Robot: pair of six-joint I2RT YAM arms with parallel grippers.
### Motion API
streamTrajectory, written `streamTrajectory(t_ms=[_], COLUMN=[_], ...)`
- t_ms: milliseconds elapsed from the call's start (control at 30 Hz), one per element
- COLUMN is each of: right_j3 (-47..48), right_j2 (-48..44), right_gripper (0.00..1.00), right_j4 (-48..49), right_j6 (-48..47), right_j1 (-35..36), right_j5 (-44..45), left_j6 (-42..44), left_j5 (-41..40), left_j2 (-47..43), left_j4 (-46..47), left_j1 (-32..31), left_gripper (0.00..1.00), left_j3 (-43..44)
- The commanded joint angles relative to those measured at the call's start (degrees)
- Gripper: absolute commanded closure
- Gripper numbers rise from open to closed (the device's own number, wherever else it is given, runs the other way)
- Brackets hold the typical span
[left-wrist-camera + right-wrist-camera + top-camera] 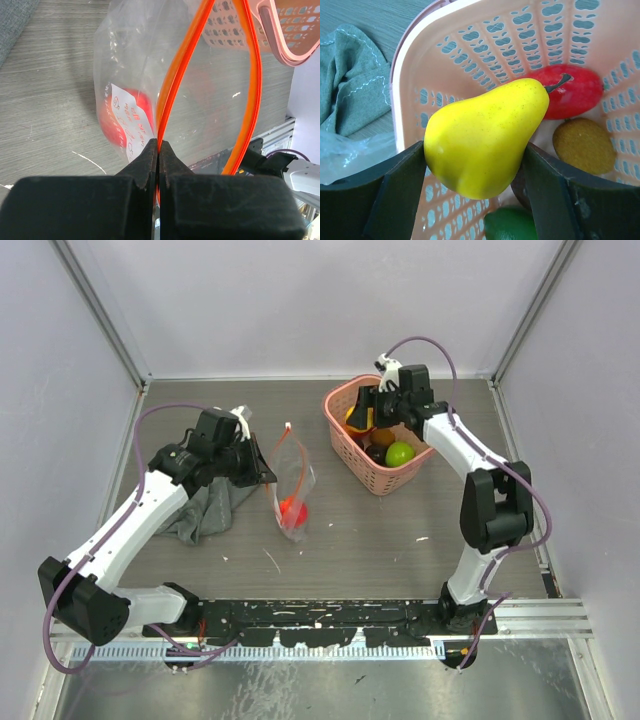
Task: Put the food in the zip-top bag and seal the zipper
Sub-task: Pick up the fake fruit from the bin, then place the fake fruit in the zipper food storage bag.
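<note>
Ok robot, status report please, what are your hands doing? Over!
Left gripper shut on zipper, zip-top bag mouth open. Right gripper shut on yellow pear at pink basket. Red food already in bag. Grey cloth beside bag, not in the path.

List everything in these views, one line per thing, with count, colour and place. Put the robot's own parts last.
zip-top bag: one, clear, held up off the table at centre, mouth open
zipper: one, red-orange, along the bag's mouth, its two strips apart
red food: one, red, inside the bag at its bottom
basket: one, pink, back of the table, just right of centre
pear: one, yellow, over the basket
red fruit: one, red, in the basket
brown fruit: one, brown, in the basket
green fruit: one, green, in the basket
cloth: one, grey, left of the bag
table: one, grey wood grain
left tool: one, black, shut on the zipper
right tool: one, black, shut on the pear
</note>
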Motion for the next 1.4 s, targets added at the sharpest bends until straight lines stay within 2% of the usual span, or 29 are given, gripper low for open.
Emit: streamTrajectory(t_ms=[0,267,667,1000,1200,1367], right_j3=[-1.93,-6.56,-7.00,-4.49,-2.89,-1.53], right_j2=[-7.83,-19.17,-30.08,-28.94,-24.58,-21.47], right_gripper=[0.63,0.65,0.65,0.65,0.63,0.58], right_j4=[0.11,-0.12,-1.74,-0.64,-1.32,-4.91], right_j6=[-1.67,-1.58,-3.06,-4.41,-4.91,-5.97], right_j1=[0.20,3.24,18.28,31.06,34.23,34.82], right_j5=[3.82,6.61,13.10,14.61,15.58,19.95], left_j6=[-0.15,-0.32,-1.16,-1.90,-2.30,-2.26], left_j5=[0.70,0.82,0.81,1.46,2.22,2.23], left_j2=[-1.44,-0.82,-0.21,-0.37,-0.46,-1.14], left_j4=[2.70,2.49,2.97,3.12,3.43,3.49], left_j1=[0.27,0.26,0.26,0.23,0.24,0.24], left_gripper=[1.00,1.00,1.00,1.00,1.00,1.00], left_j3=[1.34,2.30,2.74,3.04,2.73,2.30])
